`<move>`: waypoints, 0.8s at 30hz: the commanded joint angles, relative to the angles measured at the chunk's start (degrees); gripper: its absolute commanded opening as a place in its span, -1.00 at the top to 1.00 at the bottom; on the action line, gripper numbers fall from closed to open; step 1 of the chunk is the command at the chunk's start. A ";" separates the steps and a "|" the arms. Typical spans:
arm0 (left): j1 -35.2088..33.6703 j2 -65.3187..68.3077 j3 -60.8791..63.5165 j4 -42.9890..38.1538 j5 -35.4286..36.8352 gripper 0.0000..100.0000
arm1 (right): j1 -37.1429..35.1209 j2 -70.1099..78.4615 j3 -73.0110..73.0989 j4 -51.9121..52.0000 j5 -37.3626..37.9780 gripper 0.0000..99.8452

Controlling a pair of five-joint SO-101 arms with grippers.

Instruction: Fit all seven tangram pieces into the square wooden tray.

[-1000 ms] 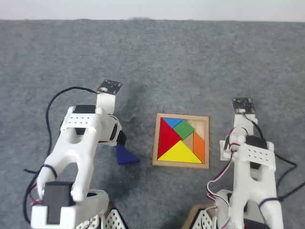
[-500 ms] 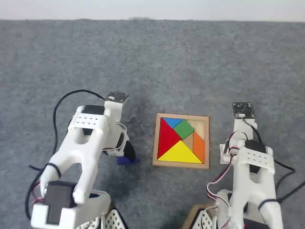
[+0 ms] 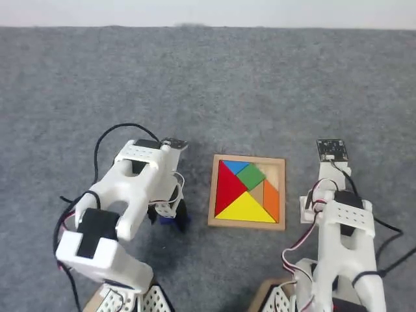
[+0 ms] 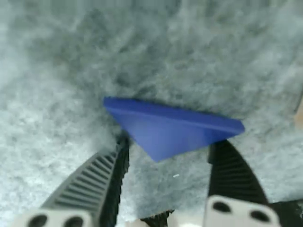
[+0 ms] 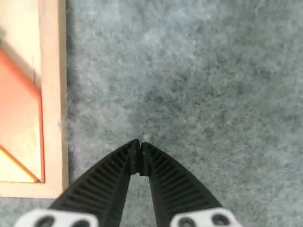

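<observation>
Found the loose triangle (image 4: 173,130) on the desk (image 3: 260,84) at nine o'clock from the tray (image 3: 249,225), straddled by the left gripper (image 4: 170,144), and the right gripper (image 5: 139,144) at three o'clock.

Fuzzy grey cloth (image 3: 260,84) is lying underneath; the tray (image 3: 247,225) is showing pale matt wood, the blue triangle (image 4: 173,127) smooth paint.

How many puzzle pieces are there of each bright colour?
Red piece: 1
Yellow piece: 1
Green piece: 1
Orange piece: 1
Light blue piece: 1
Dark blue piece: 1
Total: 6
</observation>
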 commanded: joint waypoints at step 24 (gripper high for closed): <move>-6.68 0.18 -20.79 -1.41 -7.65 0.65 | 0.57 0.57 -0.18 -1.27 -0.70 0.98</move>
